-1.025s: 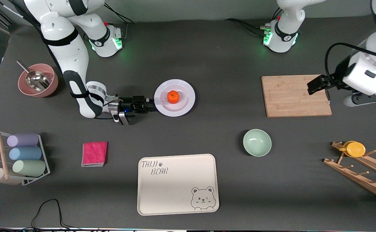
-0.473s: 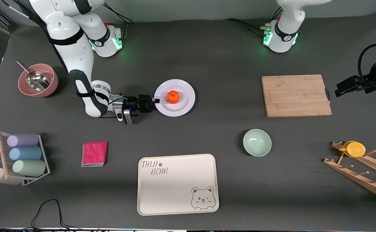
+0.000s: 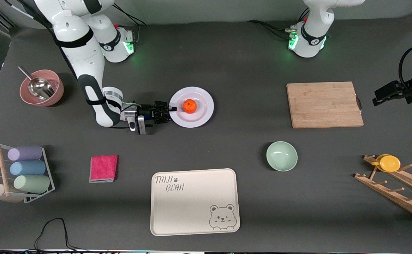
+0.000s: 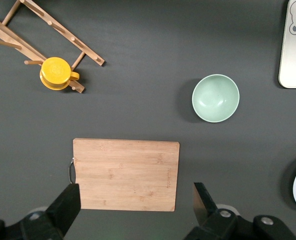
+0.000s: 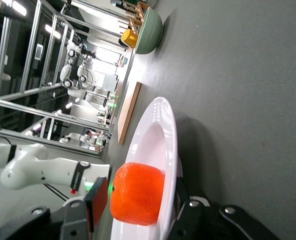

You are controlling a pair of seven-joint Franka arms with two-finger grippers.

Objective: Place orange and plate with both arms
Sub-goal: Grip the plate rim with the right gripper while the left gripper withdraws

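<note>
Front view: right gripper (image 3: 170, 109) fingers astride plate (image 3: 202, 114) rim; left gripper (image 4: 135, 210) agape, empty.

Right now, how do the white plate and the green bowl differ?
The plate is white, wide and shallow; the green bowl is pale green, smaller across and deeper. The plate carries an orange; the bowl holds nothing. The right pincer sits at the plate's rim, its fingers either side of the edge, while nothing touches the bowl, which lies nearer the front camera. The left pincer hangs open above the cutting board. Both dishes are round and glossy.
</note>
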